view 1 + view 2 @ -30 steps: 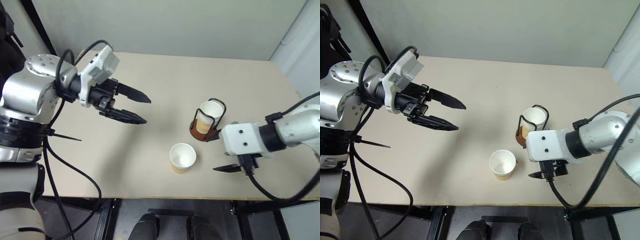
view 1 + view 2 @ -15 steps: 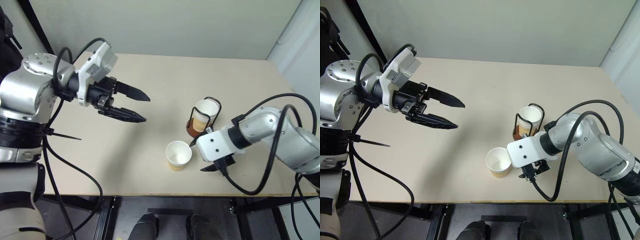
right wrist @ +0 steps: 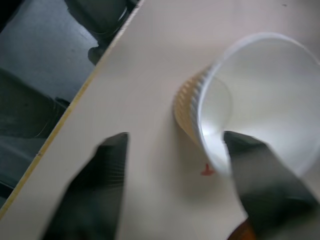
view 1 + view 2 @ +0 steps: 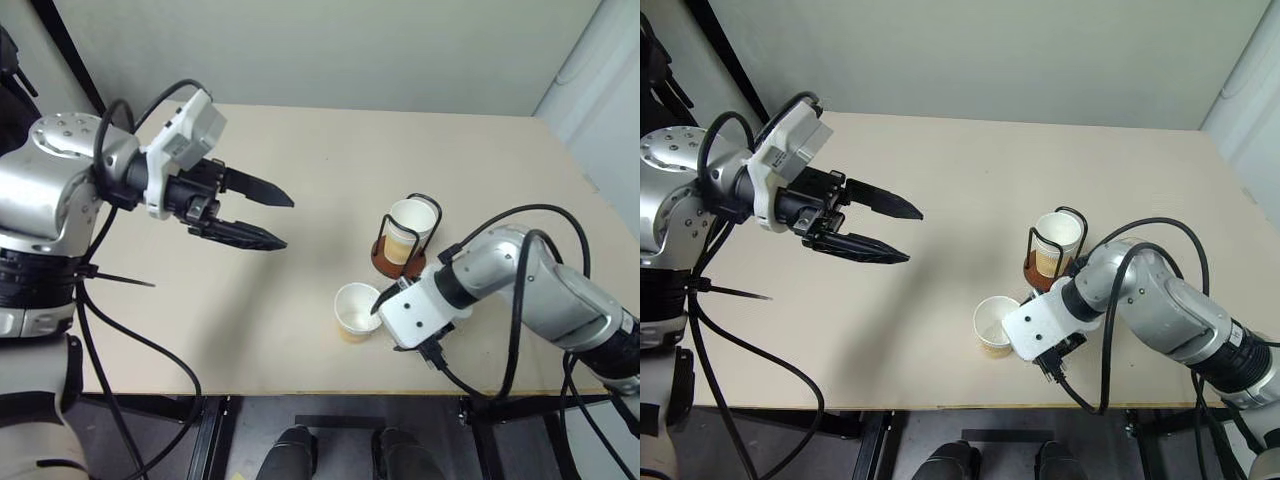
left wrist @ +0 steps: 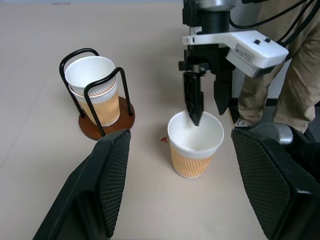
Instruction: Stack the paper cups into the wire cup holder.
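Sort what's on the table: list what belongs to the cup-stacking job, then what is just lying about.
Part of the job:
- loose paper cup, right claw straddling its rim
- wire cup holder
- cups already in the holder

Just lying about:
- small red speck on the table

A bare test room or robotics lab rather than a home. A plain beige table (image 4: 330, 160) on black metal legs fills the centre of the head views, set against an unadorned pale wall (image 4: 330, 50) along the top. A black metal frame post (image 4: 65, 50) crosses the upper left corner, and dark flooring (image 4: 330, 430) shows along the bottom edge.
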Motion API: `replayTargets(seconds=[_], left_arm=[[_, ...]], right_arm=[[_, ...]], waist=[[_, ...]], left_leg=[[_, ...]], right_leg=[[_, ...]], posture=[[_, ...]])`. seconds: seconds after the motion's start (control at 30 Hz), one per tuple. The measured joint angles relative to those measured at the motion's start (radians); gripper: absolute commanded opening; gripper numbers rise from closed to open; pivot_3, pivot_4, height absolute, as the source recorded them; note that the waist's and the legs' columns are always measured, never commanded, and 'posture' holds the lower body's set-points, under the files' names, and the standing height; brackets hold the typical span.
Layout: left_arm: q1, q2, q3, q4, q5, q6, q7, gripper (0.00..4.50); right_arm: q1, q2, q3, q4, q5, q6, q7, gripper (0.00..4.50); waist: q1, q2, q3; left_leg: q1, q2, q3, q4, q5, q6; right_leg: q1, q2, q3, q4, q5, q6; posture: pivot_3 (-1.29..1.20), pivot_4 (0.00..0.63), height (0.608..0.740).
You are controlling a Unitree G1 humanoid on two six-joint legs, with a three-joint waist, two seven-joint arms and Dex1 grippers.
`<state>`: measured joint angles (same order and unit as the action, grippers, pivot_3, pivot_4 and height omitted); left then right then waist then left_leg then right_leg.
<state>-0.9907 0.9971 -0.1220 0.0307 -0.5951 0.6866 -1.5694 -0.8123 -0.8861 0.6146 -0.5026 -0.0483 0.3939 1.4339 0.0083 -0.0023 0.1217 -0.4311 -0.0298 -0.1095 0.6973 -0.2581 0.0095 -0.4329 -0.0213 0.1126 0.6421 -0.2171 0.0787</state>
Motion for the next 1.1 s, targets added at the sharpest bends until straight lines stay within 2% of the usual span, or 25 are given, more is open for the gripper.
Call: replayTargets(seconds=[0.17,0.5,0.63,0.93,1.1], left_arm=[[0.000,0.000,0.001,-0.011,0.001,0.007,0.003,3.47],[0.000,-0.004,0.001,-0.011,0.006,0.008,0.010,3.47],[0.000,-0.006,0.001,-0.010,0.010,0.008,0.010,3.47],[0.000,-0.006,0.002,0.013,0.034,-0.005,0.009,3.47],[-0.001,0.002,0.008,0.022,0.039,-0.011,0.006,3.47]], right_arm=[[0.002,0.022,0.001,0.009,-0.049,-0.027,0.009,0.05],[0.004,0.030,-0.006,0.027,-0.075,-0.037,0.020,0.02],[0.006,-0.007,-0.051,0.029,-0.048,-0.009,0.043,0.02],[0.007,-0.188,-0.250,0.083,0.038,0.009,0.100,0.02],[0.134,-0.381,-0.376,0.088,0.089,-0.030,0.160,0.02]], waist=[[0.000,0.000,0.000],[0.000,0.000,0.000],[0.000,0.000,0.000],[0.001,0.000,0.000],[0.007,0.000,0.000]], left_leg=[[0.000,0.000,0.000,0.000,0.000,0.000],[0.000,0.000,0.000,0.000,0.000,0.000],[-0.001,0.000,0.000,0.000,0.000,0.000],[-0.003,0.000,-0.001,-0.004,0.000,-0.002],[-0.005,0.000,-0.001,-0.008,0.000,-0.004]], right_leg=[[0.000,0.000,0.000,0.000,0.000,-0.001],[0.000,0.000,0.000,0.000,0.000,-0.002],[0.000,0.000,0.000,0.000,0.000,-0.003],[-0.004,0.000,0.000,-0.002,-0.001,-0.003],[-0.004,0.000,0.000,-0.008,0.000,-0.002]], posture=[[0.00,0.150,0.740],[0.00,0.150,0.740],[0.00,0.150,0.740],[0.00,0.150,0.740],[0.00,0.150,0.740]])
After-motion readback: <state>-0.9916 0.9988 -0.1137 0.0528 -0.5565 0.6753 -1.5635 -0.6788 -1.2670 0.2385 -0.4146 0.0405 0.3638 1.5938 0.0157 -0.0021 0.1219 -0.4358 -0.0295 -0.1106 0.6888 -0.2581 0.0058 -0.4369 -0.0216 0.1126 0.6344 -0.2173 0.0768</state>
